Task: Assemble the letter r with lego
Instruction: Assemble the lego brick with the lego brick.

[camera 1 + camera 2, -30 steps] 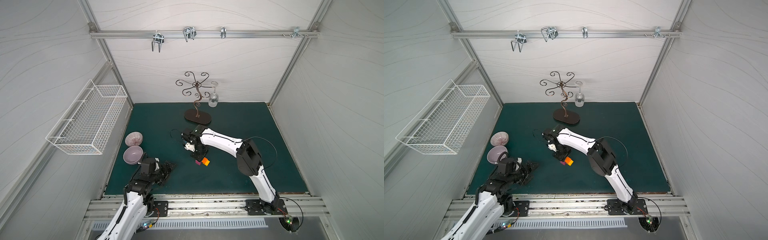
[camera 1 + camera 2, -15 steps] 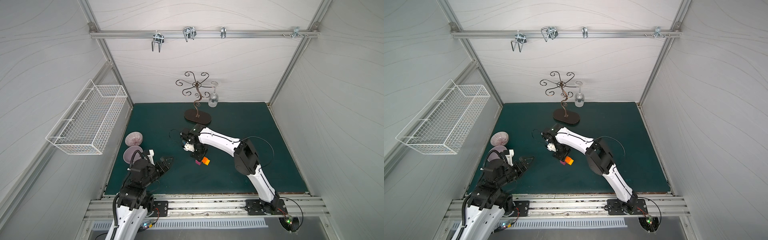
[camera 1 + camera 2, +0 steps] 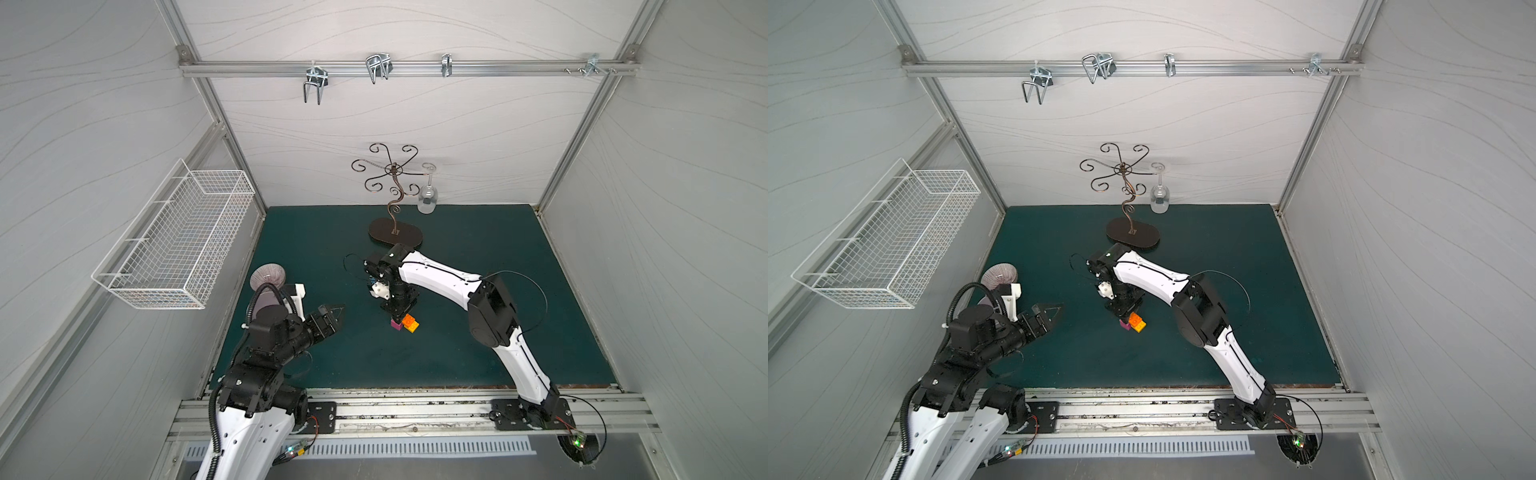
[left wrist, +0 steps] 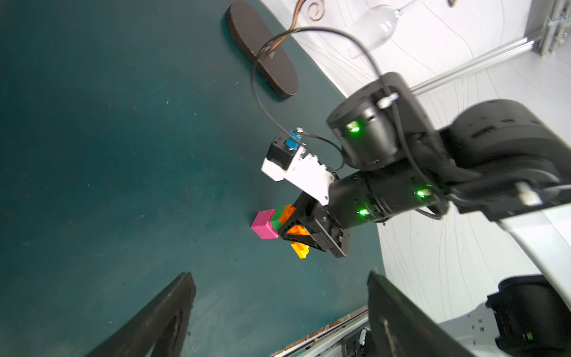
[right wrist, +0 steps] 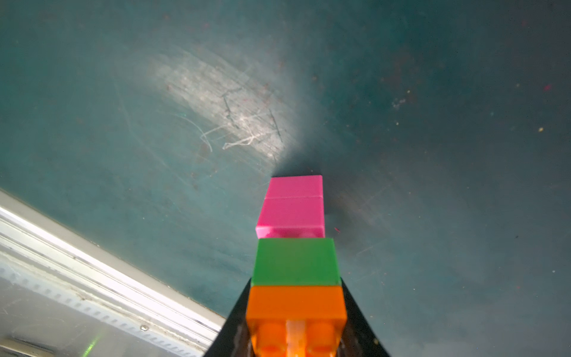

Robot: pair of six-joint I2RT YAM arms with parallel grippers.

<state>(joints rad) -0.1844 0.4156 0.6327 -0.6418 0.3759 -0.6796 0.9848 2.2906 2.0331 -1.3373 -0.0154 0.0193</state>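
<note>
In both top views the right pincer (image 3: 401,316) (image 3: 1126,311) points down over the middle of the green mat (image 3: 498,232) (image 3: 1225,232). It is clamped on the upper part of the letter r (image 3: 402,325) (image 3: 1133,323), where pink, orange and yellow show just below the fingers. The left pincer (image 3: 336,318) (image 3: 1050,316) hangs near the left edge of the mat, jaws apart and empty, well apart from the letter r. A purple bowl (image 3: 268,274) (image 3: 999,274) sits beside that arm, and a curly wire stand (image 3: 395,237) with a hanging glass (image 3: 427,199) is at the back

In the left wrist view, two dark fingers (image 4: 167,309) of the left pincer stand wide apart with only mat between them. Beyond them the right pincer (image 4: 289,228) grips the orange brick (image 4: 289,210) from both sides. The letter r (image 4: 278,216) runs pink brick (image 4: 264,224), green brick (image 4: 278,216), then orange, with the yellow brick (image 4: 299,248) jutting sideways past the fingers

In the right wrist view the stem is seen from above: two pink bricks (image 5: 293,204), the green brick (image 5: 295,261), then the orange brick (image 5: 295,309) squeezed between black fingers (image 5: 234,333). The pink end is down at the mat (image 5: 123,123); whether it touches, I cannot tell
</note>
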